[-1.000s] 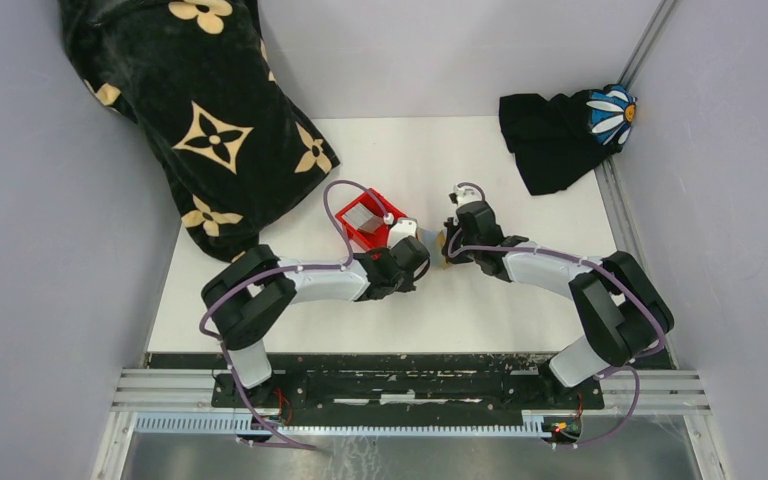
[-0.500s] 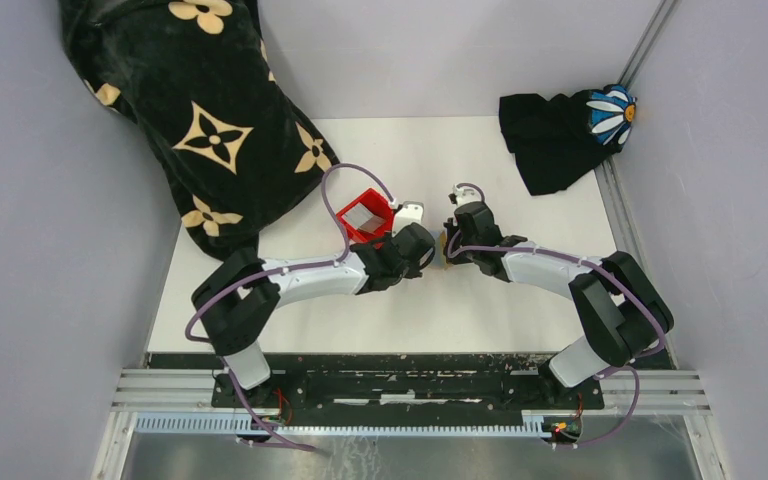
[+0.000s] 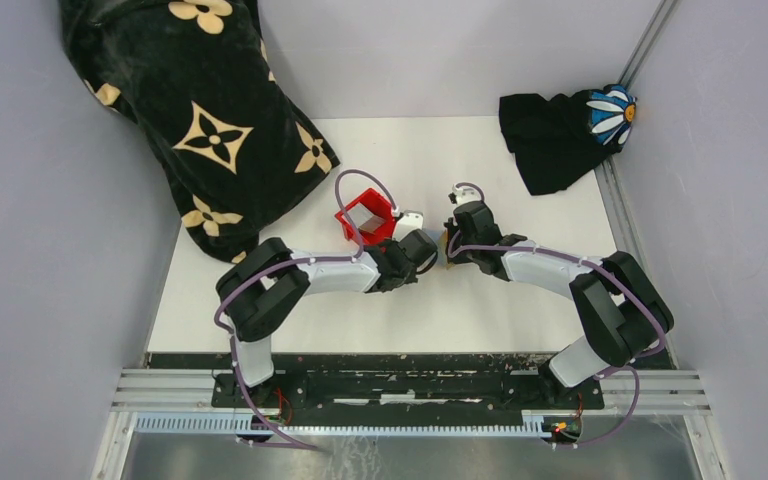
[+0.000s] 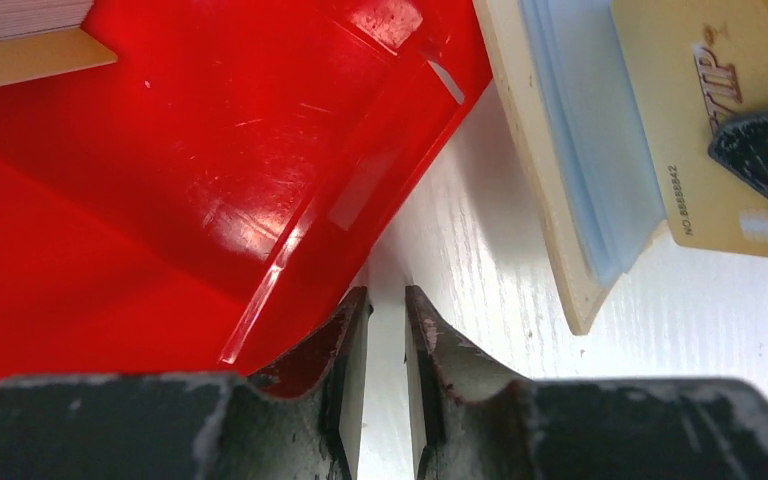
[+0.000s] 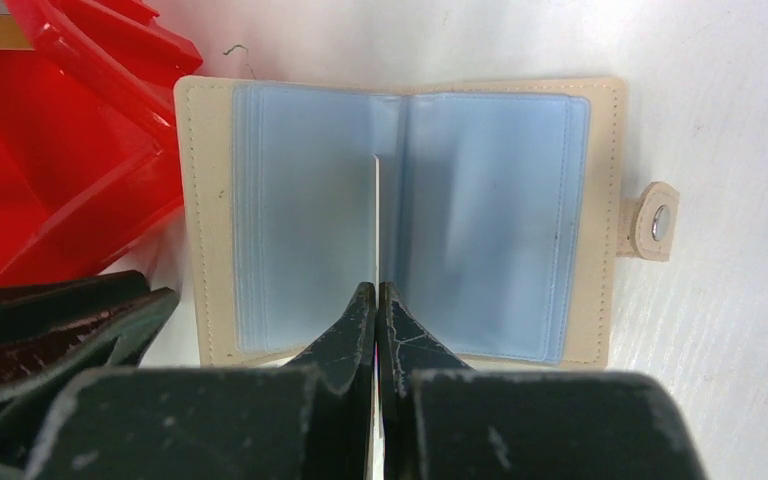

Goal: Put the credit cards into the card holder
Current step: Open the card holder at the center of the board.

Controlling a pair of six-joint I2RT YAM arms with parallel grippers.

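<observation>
The card holder (image 5: 300,220) is laid open and flat on the white worktop (image 5: 740,100), blue plastic sleeves up, w/ its snap tab (image 5: 655,222) stuck out at one side. It is placed just beside the red bin (image 4: 160,200), a strip of worktop being seen btw. the two. The R claw (image 5: 377,295) is pressed together on a credit card (image 4: 700,100), gold w/ "VIP" print, held on edge over the holder's middle fold. Whether the card's edge is touching the sleeves cannot be told. The L claw (image 4: 387,300) is held low beside the bin's wall, fingers slightly spread, only worktop seen btw. them. Stacked cards (image 4: 20,15) are seen in the bin.
</observation>
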